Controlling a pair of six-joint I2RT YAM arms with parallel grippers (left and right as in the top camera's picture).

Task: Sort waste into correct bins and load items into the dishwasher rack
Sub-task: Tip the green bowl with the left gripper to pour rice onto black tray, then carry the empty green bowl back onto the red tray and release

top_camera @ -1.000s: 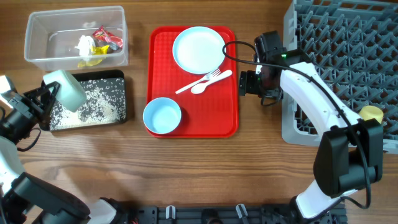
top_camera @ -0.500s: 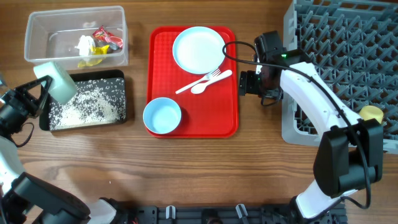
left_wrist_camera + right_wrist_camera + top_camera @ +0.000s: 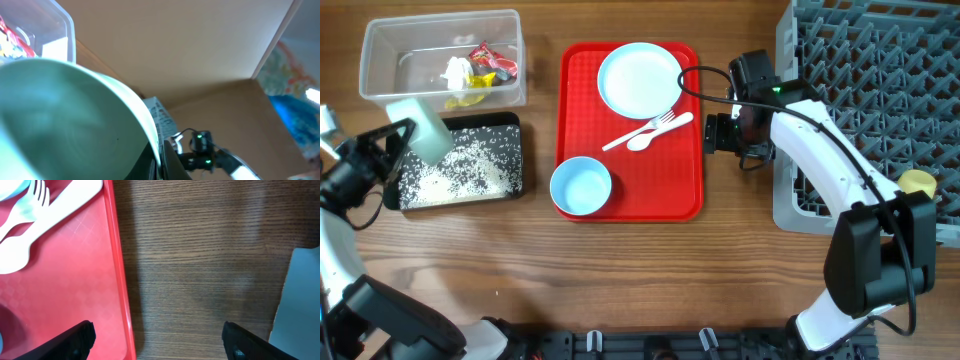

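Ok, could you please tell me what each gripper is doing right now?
Left gripper: shut on a pale container.
Right gripper: open, holding nothing.

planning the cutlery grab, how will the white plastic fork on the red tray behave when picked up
The fork looks thin, so probably very light and slightly flexible. Lying flat on the smooth red tray, it may skid rather than lift. It lies against the spoon, so a nudge would likely move both.

No legible text anywhere. Red wrapper [image 3: 485,57], upper left of overhead, possibly printed; too small to read.
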